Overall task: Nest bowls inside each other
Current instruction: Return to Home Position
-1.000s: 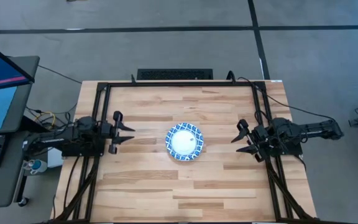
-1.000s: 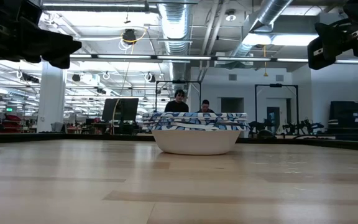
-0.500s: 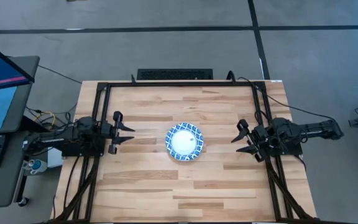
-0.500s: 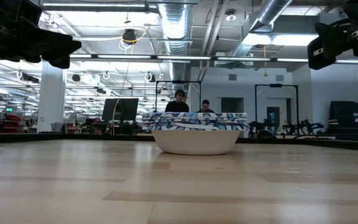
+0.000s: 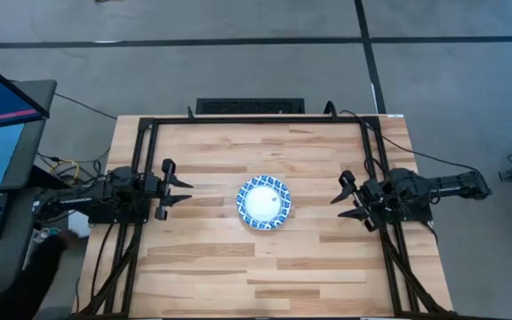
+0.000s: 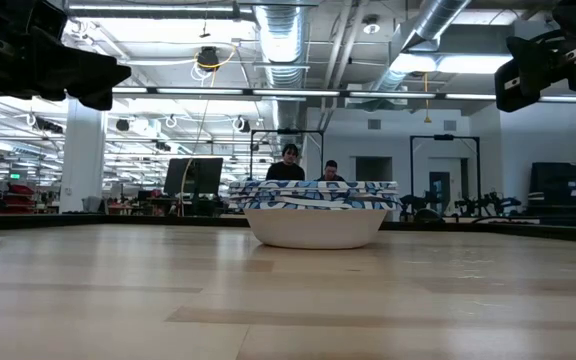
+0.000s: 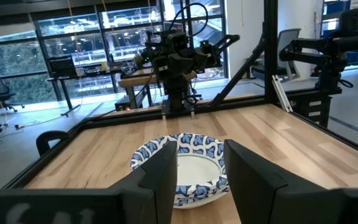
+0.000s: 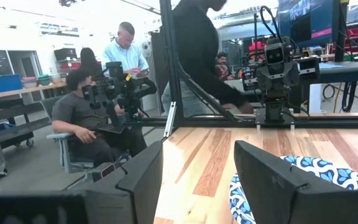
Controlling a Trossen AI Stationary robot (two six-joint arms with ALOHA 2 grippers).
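Your bowls (image 5: pixel 263 202): nested into one pile, patterned blue-and-white rims layered one over another, standing at the middle of the table (image 5: pixel 238 258), well apart from both arms; you cannot count the pile from these views. Your left gripper (image 5: pixel 185 190): raised over the table's left edge, aimed at the pile, fingers (image 7: pixel 160 180) spread, holding nothing. Your right gripper (image 5: pixel 338 197): raised near the right edge, facing the pile from the other side, fingers (image 8: pixel 143 180) likewise parted. Beyond the table: people (image 8: pixel 98 118), seated and standing.
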